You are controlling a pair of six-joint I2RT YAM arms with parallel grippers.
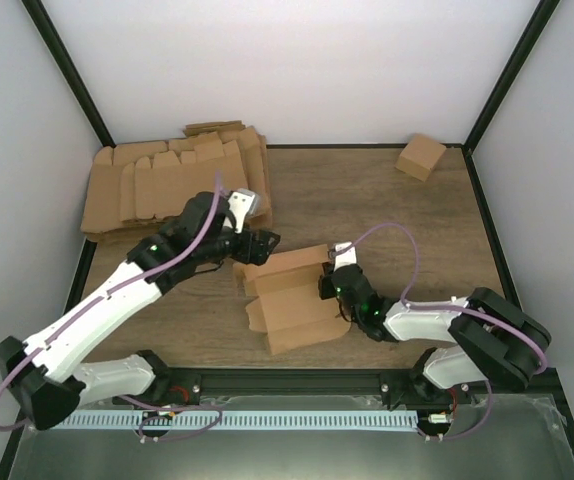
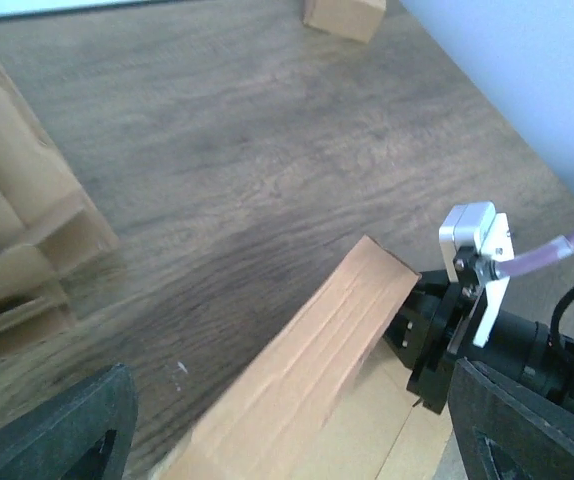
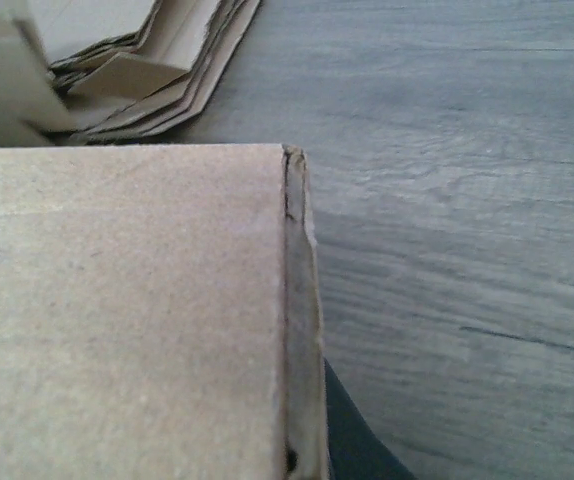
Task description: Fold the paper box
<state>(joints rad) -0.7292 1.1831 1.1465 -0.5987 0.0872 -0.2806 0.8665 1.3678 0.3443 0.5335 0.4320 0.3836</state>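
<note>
Mid-fold on the paper box [image 1: 292,300]: lies at the middle of the table [image 1: 387,210], one long panel raised, the rest flat. Pinched at its right edge by the right gripper [image 1: 327,282], jaws closed on the cardboard. At its far-left corner, the left gripper [image 1: 259,243], jaws wide, gripping nothing. Next, probably: take the raised panel from the left and press along the crease.

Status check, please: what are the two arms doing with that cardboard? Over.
Left gripper open by the paper box. Right gripper shut on its right edge. Box part-folded, mid-table. Blank pile, small carton well clear.
</note>
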